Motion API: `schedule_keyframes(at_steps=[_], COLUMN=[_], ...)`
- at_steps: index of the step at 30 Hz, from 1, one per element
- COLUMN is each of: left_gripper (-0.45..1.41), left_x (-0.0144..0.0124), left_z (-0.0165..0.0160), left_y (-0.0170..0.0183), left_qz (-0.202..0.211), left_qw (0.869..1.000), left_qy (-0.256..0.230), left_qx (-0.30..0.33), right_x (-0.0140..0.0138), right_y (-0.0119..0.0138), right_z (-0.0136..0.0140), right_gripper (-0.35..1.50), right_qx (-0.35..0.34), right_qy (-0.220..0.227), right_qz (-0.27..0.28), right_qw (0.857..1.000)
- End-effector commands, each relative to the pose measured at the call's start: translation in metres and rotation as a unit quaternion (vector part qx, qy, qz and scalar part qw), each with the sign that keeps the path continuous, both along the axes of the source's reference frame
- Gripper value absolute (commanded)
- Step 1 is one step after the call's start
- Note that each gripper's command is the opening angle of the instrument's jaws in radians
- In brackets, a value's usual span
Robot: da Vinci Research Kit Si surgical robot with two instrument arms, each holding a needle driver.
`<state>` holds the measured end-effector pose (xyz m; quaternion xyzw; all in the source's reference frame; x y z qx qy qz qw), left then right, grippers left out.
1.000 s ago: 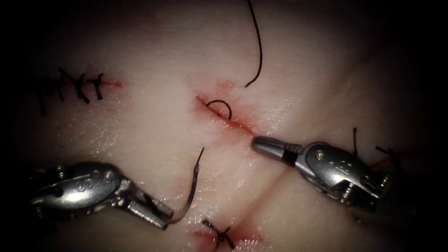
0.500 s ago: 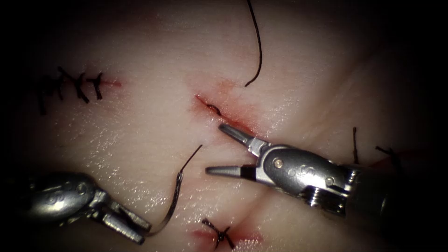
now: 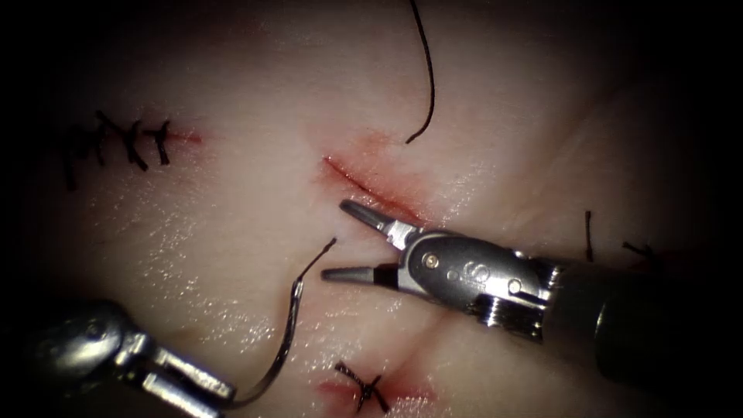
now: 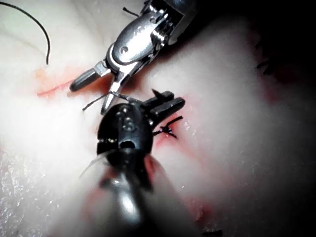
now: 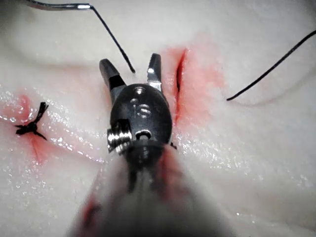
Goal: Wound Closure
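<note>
Left tool (image 3: 203, 391): at lower left, my jaws gripped the needle (image 3: 288, 334) at its pointed end.
Needle: lay free above the tissue (image 3: 232, 201), left of the cut (image 3: 371, 190), thread (image 3: 317, 262) trailing from its upper end.
Right tool (image 3: 348, 241): my jaws stood apart, holding nothing, just below the cut.

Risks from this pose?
1. Right tool is open, holding nothing, one jaw at the cut; it might snag the edge.
2. Left tool grips the needle at one end, out of the tissue, left of the cut; it may pivot.
3. A short thread trails off the needle and might slip free.
</note>
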<state>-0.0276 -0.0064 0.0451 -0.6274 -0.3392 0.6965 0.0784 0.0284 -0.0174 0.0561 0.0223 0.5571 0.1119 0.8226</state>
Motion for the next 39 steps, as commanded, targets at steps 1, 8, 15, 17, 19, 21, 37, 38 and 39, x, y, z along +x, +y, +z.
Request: schedule_keyframes(at_steps=[1, 8, 15, 17, 19, 21, 37, 38, 39], left_gripper=[-0.45, -0.45, -0.45, -0.45, -0.45, -0.45, -0.45, -0.45, -0.45], left_x=[-0.0006, -0.0001, 0.0004, 0.0003, 0.0002, 0.0001, 0.0015, 0.0015, 0.0016], left_z=[0.0003, -0.0017, -0.003, -0.0033, -0.0038, -0.0046, -0.0059, -0.0059, -0.0058], left_y=[0.0, -0.0001, -0.0002, -0.0004, -0.0007, -0.0012, -0.0017, -0.0017, -0.0019], left_qz=[-0.003, -0.014, -0.02, -0.02, -0.021, -0.022, -0.111, -0.111, -0.118], left_qw=[1.0, 1.0, 0.999, 0.999, 0.999, 0.999, 0.982, 0.982, 0.981], left_qy=[-0.004, -0.015, -0.018, -0.019, -0.018, -0.018, 0.037, 0.037, 0.042], left_qx=[-0.004, -0.018, -0.028, -0.034, -0.036, -0.044, -0.148, -0.148, -0.151], right_x=[0.0012, 0.0015, 0.0008, 0.0008, 0.0008, 0.0007, 0.0014, 0.0014, 0.0016], right_y=[-0.0006, -0.0017, -0.0013, -0.0011, -0.0007, -0.0001, -0.0052, -0.0052, -0.0055], right_z=[0.0015, 0.0041, 0.0037, 0.0034, 0.0031, 0.0029, -0.0022, -0.0022, -0.0028], right_gripper=[1.03, 0.62, -0.35, -0.35, -0.35, -0.35, -0.35, -0.35, -0.35], right_qx=[-0.005, 0.017, 0.022, 0.02, 0.023, 0.026, 0.059, 0.059, 0.06], right_qy=[-0.003, -0.013, -0.008, -0.002, -0.005, -0.009, 0.012, 0.012, 0.014], right_qz=[-0.008, -0.014, -0.014, -0.005, -0.002, 0.002, 0.001, 0.001, 0.001], right_qw=[1.0, 1.0, 1.0, 1.0, 1.0, 1.0, 0.998, 0.998, 0.998])
